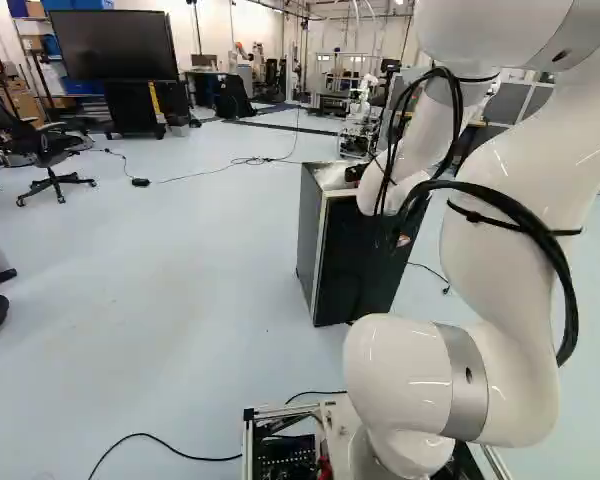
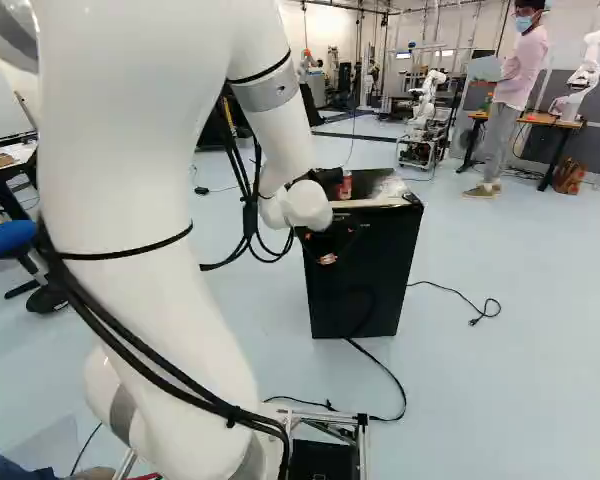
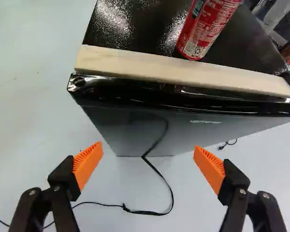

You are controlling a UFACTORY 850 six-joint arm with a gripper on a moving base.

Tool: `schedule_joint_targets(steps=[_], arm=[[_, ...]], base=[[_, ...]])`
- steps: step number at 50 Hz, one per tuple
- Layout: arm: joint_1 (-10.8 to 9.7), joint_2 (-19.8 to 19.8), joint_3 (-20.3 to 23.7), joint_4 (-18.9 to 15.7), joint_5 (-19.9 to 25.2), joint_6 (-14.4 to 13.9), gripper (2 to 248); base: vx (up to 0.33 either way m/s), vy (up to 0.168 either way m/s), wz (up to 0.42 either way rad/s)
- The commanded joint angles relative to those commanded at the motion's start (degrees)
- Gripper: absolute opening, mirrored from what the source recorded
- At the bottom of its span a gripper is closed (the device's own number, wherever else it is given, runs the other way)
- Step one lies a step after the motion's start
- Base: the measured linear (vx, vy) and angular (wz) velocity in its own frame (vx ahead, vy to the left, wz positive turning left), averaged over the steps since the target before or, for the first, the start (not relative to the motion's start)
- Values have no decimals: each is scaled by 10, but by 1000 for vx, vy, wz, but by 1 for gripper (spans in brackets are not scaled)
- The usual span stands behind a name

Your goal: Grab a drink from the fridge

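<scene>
has orange-padded fingers (image 3: 88,162) spread wide on black two-finger gripper (image 2: 327,257), facing glossy black box-shaped fridge (image 2: 380,275); shows red cylindrical can (image 3: 203,34) standing on fridge top, beside pale wooden strip (image 3: 183,71).

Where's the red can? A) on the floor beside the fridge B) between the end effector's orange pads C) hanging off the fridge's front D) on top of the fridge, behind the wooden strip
D: the red can stands on the black top of the fridge, just behind the wooden strip; the end effector is open, short of it.
</scene>
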Motion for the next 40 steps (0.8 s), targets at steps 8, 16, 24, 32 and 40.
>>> schedule_joint_targets(steps=[8, 16, 24, 32, 40], arm=[[-9, 14, 16, 0, 26, 0, 247], [-13, 20, 23, 0, 60, 0, 247], [-14, 22, 25, 0, 102, 0, 247], [-14, 22, 25, 0, 145, 0, 247], [-14, 22, 25, 0, 182, 0, 247]], base=[[0, 0, 0], [0, 0, 0], [0, 0, 0], [0, 0, 0], [0, 0, 0]])
